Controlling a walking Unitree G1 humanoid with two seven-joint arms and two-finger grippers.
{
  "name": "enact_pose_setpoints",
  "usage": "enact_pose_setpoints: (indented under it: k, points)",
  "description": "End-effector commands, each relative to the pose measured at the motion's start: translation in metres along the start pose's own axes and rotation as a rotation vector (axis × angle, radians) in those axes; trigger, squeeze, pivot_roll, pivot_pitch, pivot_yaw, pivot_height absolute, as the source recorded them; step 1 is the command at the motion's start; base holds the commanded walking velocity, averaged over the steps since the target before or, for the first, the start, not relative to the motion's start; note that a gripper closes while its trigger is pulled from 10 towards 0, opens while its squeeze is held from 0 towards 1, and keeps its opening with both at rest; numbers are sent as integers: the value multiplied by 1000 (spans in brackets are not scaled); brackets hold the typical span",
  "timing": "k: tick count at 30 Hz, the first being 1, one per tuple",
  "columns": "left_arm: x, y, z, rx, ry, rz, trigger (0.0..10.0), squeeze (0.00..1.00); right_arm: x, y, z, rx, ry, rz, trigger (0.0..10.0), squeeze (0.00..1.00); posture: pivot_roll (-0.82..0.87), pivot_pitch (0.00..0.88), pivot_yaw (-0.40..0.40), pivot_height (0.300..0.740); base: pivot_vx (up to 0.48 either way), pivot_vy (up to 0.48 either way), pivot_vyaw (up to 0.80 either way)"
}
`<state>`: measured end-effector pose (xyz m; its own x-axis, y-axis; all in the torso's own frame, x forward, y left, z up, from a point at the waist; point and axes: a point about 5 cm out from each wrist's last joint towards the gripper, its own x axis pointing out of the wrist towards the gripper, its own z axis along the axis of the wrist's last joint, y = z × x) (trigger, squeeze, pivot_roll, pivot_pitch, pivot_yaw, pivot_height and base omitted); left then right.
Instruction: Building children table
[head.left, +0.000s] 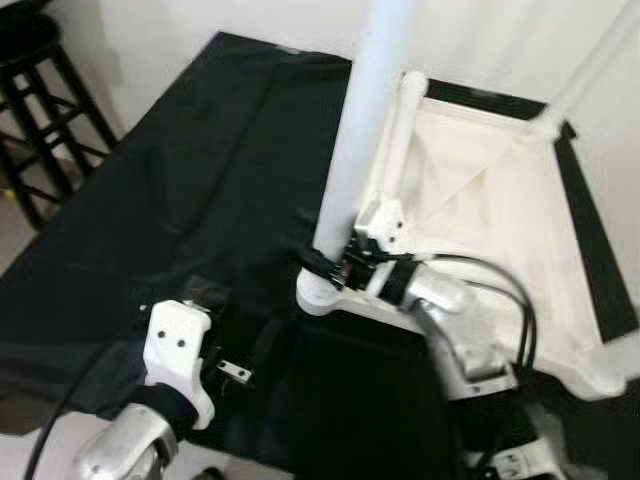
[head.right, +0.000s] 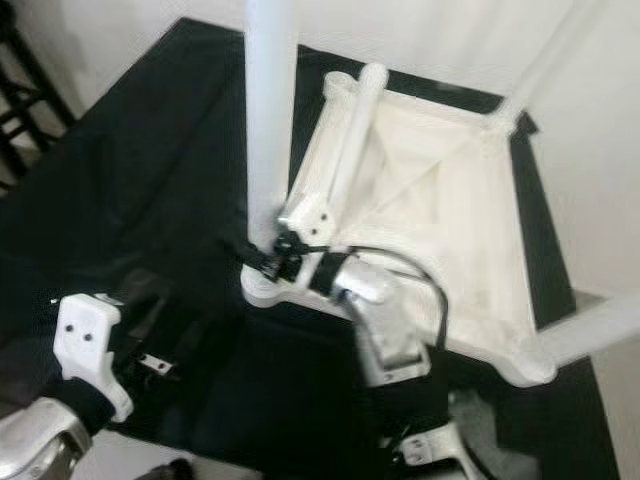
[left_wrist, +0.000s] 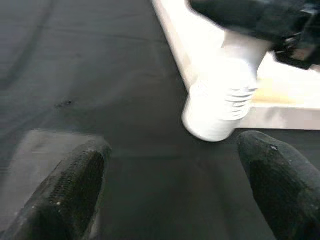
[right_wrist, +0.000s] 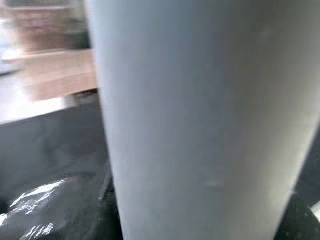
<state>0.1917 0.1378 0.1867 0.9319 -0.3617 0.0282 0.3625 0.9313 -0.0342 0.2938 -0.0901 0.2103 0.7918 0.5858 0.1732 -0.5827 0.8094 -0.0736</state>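
A white children's table top (head.left: 500, 210) lies upside down on a black cloth (head.left: 200, 180). A thick white leg (head.left: 375, 100) stands upright in the socket (left_wrist: 220, 110) at the top's near left corner. My right gripper (head.left: 335, 265) is shut on this leg just above the socket, and the leg's surface (right_wrist: 200, 115) is very close in the right wrist view. My left gripper (left_wrist: 175, 190) hovers low over the cloth to the left of that corner, open, with the socket just beyond its fingertips (left_wrist: 75, 180). A second leg (head.left: 400, 130) lies along the top's left side.
Two more white legs rise from the far right corner (head.left: 590, 70) and the near right corner (head.left: 620, 360). A black stool (head.left: 30, 90) stands at the far left by the white wall. The cloth's near edge (head.left: 120, 420) is close to my left arm.
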Motion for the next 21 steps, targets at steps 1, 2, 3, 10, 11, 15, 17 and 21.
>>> enact_pose_setpoints:
  k: [1,2,3,10,11,15,17,21]
  points:
    - [-2,2,-4,-16,20,15,10000,0,-29,-11,-43,84,254,-230,10000,0,-33,301,-113,740,0,0,0]
    - [2,4,-3,-18,15,13,10000,0,-30,7,-45,111,230,-277,10000,0,-50,286,-75,740,0,0,0]
    - [6,6,-2,-10,12,-4,10000,0,-24,14,-46,111,189,-289,10000,0,-41,276,-64,740,0,0,0]
    - [14,11,1,34,0,-32,10000,0,-10,11,-50,93,148,-305,10000,0,-35,254,-67,740,0,0,0]
    - [14,11,1,34,0,-32,10000,0,-10,11,-50,93,148,-305,10000,0,-35,254,-67,740,0,0,0]
    - [22,23,9,48,-35,-15,10000,0,-10,13,-49,93,182,-347,10000,0,-33,233,-72,740,0,0,0]
    - [33,29,20,48,-76,-52,10000,0,-9,15,-47,90,197,-366,10000,0,-36,216,-62,740,0,0,0]
    - [52,35,42,35,-148,-145,10000,0,-8,20,-46,89,216,-391,10000,0,-33,197,-57,740,0,0,0]
